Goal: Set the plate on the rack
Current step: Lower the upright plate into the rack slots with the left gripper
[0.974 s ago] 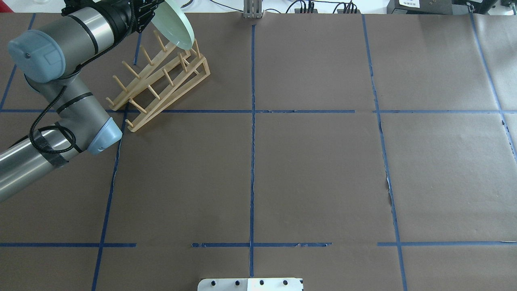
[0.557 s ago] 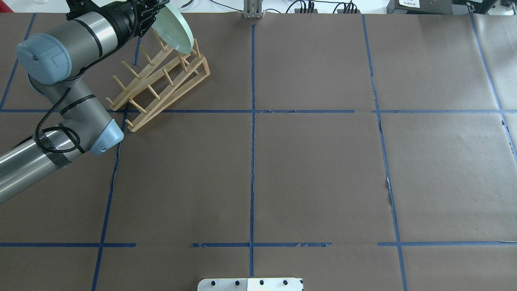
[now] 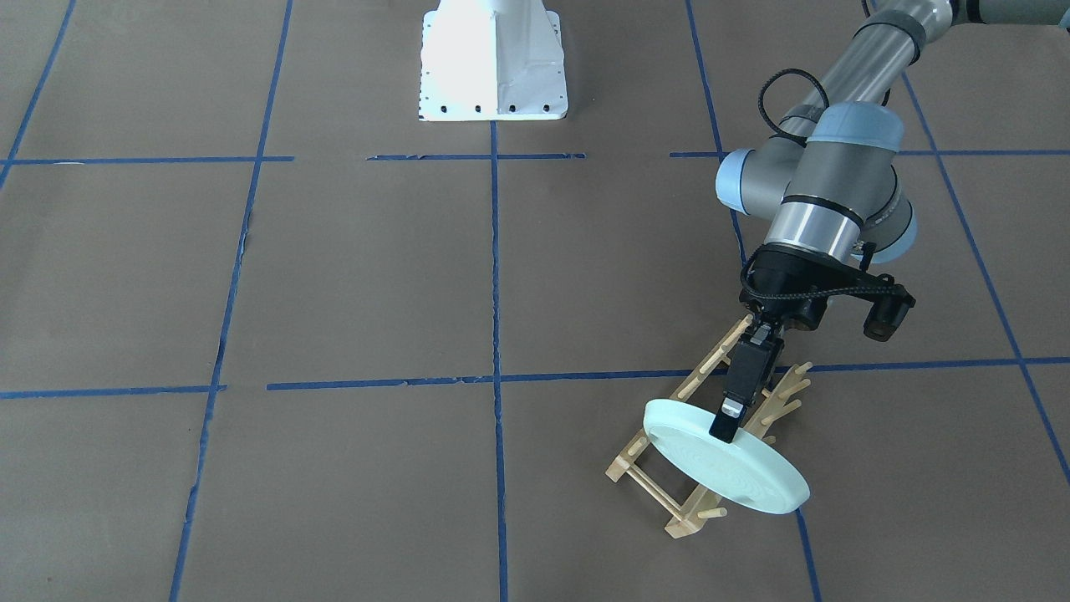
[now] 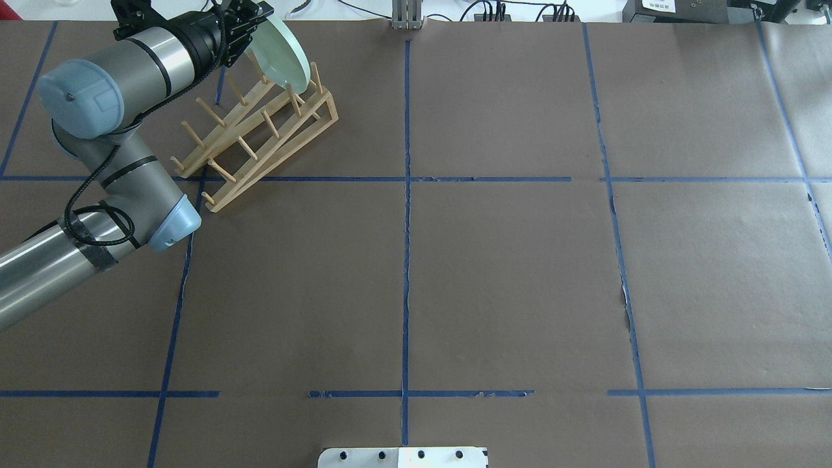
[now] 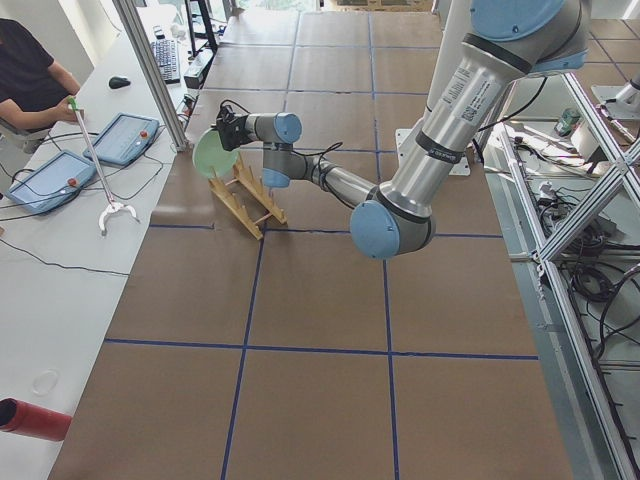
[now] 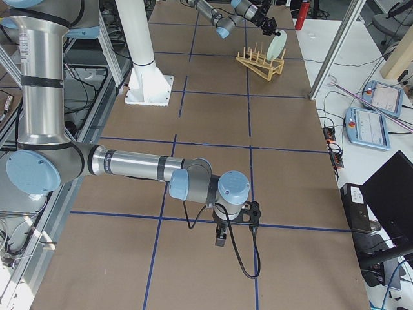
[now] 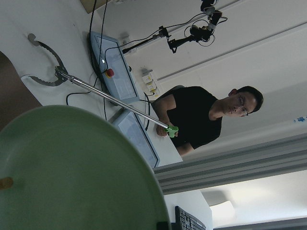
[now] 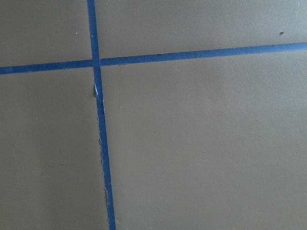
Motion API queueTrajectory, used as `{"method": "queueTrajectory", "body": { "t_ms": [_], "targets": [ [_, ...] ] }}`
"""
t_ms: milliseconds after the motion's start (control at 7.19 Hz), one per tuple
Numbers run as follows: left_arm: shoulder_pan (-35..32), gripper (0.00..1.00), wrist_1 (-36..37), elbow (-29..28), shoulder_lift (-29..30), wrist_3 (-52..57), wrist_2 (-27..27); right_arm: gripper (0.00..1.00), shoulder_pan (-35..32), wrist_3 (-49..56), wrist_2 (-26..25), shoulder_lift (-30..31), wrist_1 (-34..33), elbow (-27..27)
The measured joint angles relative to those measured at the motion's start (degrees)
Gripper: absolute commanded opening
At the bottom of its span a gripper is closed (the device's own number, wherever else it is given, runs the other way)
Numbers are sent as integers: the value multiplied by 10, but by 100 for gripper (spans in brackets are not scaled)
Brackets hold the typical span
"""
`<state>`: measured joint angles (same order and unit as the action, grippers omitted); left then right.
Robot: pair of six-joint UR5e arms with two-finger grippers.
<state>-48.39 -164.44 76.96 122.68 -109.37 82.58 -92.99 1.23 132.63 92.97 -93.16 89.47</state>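
Observation:
My left gripper (image 3: 726,425) is shut on the rim of the pale mint-green plate (image 3: 727,460). It holds the plate tilted, close to upright, over the far raised end of the light wooden rack (image 3: 685,518). In the overhead view the plate (image 4: 286,55) stands above the last pegs of the rack (image 4: 224,195), just in front of the gripper (image 4: 250,19). Whether the plate touches the pegs is unclear. The plate fills the lower left of the left wrist view (image 7: 72,172). My right gripper (image 6: 219,240) hangs low over bare table far from the rack. I cannot tell whether it is open or shut.
The table is brown paper with a grid of blue tape (image 4: 406,195). The white robot base (image 3: 493,67) stands at the near edge. Beyond the far edge an operator (image 5: 25,75) sits by tablets (image 5: 125,135) and a reach tool (image 5: 100,180).
My left arm has lowered the plate, bringing it closer to the pegs at the rack's far end.

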Motion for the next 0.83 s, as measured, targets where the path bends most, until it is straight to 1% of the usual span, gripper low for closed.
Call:
{"method": "queueTrajectory", "body": {
  "t_ms": [696,835],
  "targets": [
    [10,100,1,-5,-2,8,1,100,0,0,0,0,0,0],
    [8,100,2,-4,-2,27,4,100,0,0,0,0,0,0]
  ]
}}
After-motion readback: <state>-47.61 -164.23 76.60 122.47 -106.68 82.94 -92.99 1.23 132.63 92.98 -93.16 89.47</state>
